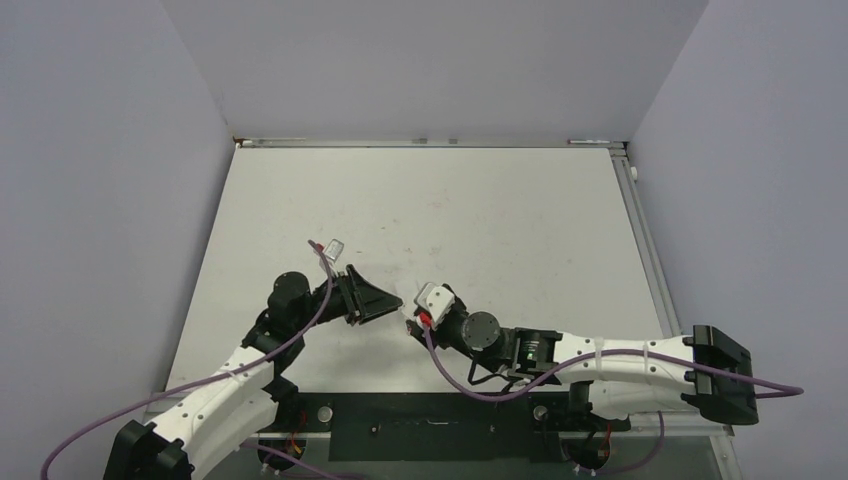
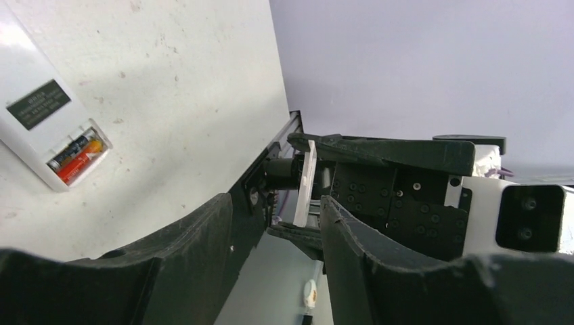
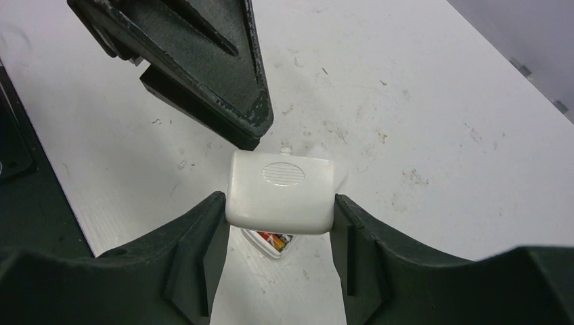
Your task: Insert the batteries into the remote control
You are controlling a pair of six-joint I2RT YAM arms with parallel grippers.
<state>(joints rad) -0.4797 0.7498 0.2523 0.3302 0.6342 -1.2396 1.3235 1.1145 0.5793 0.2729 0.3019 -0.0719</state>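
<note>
The white remote control [image 2: 34,101] lies back up on the table, with its battery recess uncovered. Two batteries [image 2: 78,157] sit side by side in that recess, one reddish, one dark with an orange end. In the right wrist view only a corner of the recess and the batteries [image 3: 271,238] shows. Above it is a white cover with a ribbed thumb mark [image 3: 281,193], and my right gripper [image 3: 277,203] is shut on its sides. My left gripper [image 2: 276,203] is open with nothing between its fingers. It points at the right gripper [image 1: 415,318], close to its left. Its black fingers [image 3: 203,68] show just beyond the cover.
The white table [image 1: 500,220] has grey walls on three sides and a metal rail along its back edge [image 1: 430,142]. A black mounting strip [image 1: 430,430] runs along the near edge between the arm bases. Purple cables trail from both wrists.
</note>
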